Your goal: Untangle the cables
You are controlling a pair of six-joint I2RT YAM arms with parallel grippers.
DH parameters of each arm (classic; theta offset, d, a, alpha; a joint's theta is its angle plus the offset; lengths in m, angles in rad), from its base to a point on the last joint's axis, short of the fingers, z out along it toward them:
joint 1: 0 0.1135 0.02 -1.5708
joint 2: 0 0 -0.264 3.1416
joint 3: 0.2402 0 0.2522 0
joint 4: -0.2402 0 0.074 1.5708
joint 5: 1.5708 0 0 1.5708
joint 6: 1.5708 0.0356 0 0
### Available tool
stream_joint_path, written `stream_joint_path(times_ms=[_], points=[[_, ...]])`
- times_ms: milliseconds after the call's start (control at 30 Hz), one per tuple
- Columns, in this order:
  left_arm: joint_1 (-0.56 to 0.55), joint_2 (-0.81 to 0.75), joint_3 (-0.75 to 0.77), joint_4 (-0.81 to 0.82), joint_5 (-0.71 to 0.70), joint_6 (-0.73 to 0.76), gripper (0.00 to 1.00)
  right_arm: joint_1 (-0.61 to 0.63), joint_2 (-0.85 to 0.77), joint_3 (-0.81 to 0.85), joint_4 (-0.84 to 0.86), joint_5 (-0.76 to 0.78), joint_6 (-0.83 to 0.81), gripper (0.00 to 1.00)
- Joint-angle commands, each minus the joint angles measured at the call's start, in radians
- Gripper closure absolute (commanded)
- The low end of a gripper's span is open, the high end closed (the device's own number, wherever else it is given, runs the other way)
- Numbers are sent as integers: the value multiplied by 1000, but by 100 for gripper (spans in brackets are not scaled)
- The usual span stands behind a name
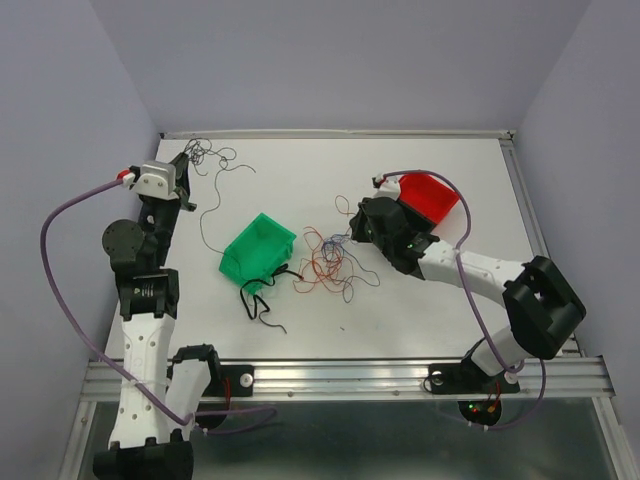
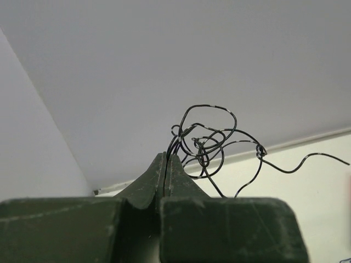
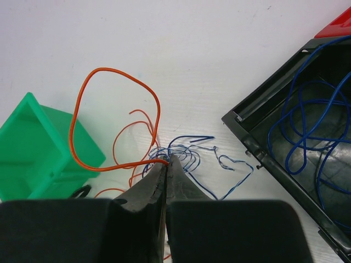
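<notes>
The cables are thin curly wires. My left gripper [image 1: 188, 160] is at the table's far left corner, raised, and shut on a black cable [image 2: 208, 142] whose loops hang from the tips [image 2: 166, 156]; the black cable [image 1: 208, 155] trails toward the green bin. My right gripper [image 1: 347, 236] sits at mid-table over a red and blue tangle [image 1: 328, 262]. In the right wrist view its jaws [image 3: 169, 159] are pressed together on a red cable [image 3: 120, 70] that arches left. Blue cable [image 3: 189, 152] lies coiled just beyond the tips.
A green bin [image 1: 258, 250] stands left of the tangle, with another black cable [image 1: 262, 300] beside it. A red bin [image 1: 432, 196] stands behind the right arm. A black bin [image 3: 269, 87] to the right holds more blue cable [image 3: 296, 120].
</notes>
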Motion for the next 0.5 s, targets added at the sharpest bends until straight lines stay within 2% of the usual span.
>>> stream_joint_path(times_ms=[0,267,467], points=[[5,-19,-43,92,40,7,100,0,-42,-21,58,2,-8,100],[5,-9,-56,115,37,13,100,0,-44,-23,62,2,-9,99],[3,-6,29,83,49,-7,100,0,-48,-23,63,5,-14,100]])
